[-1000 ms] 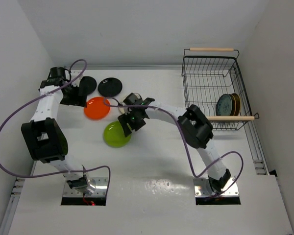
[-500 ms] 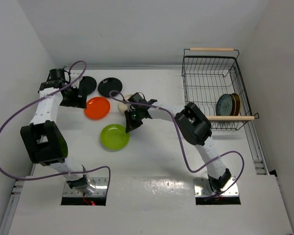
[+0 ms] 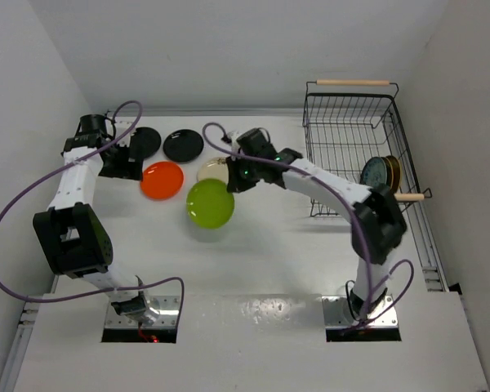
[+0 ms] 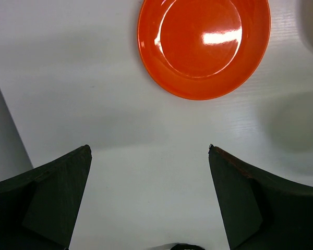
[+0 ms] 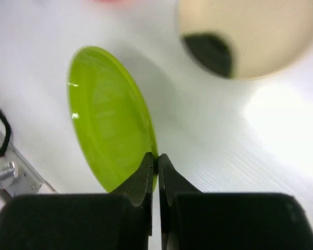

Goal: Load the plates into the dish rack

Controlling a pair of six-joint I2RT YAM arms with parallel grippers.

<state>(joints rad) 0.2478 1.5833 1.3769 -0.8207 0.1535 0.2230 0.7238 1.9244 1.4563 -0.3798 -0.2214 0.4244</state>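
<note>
My right gripper (image 3: 233, 180) (image 5: 156, 156) is shut on the rim of the lime green plate (image 3: 210, 202) (image 5: 107, 120), which hangs tilted above the table. Just behind it lies the cream plate (image 3: 212, 168) (image 5: 250, 36). The orange-red plate (image 3: 162, 180) (image 4: 203, 44) lies flat to the left, with two black plates (image 3: 183, 144) (image 3: 146, 141) behind it. My left gripper (image 3: 129, 160) (image 4: 148, 151) hovers open over bare table just short of the orange-red plate. The dish rack (image 3: 349, 96) stands at the back right with a blue-grey plate (image 3: 375, 174) and a brown-gold plate (image 3: 393, 172) upright inside.
White walls close in the table on the left, back and right. The rack's wooden handles (image 3: 353, 82) (image 3: 384, 196) rise above its rim. A purple cable (image 3: 33, 188) loops off the left arm.
The right gripper shut on the green plate's rim and lifted it off the table, carrying it back and right. The cream plate came more fully into view. The left arm barely moved.
</note>
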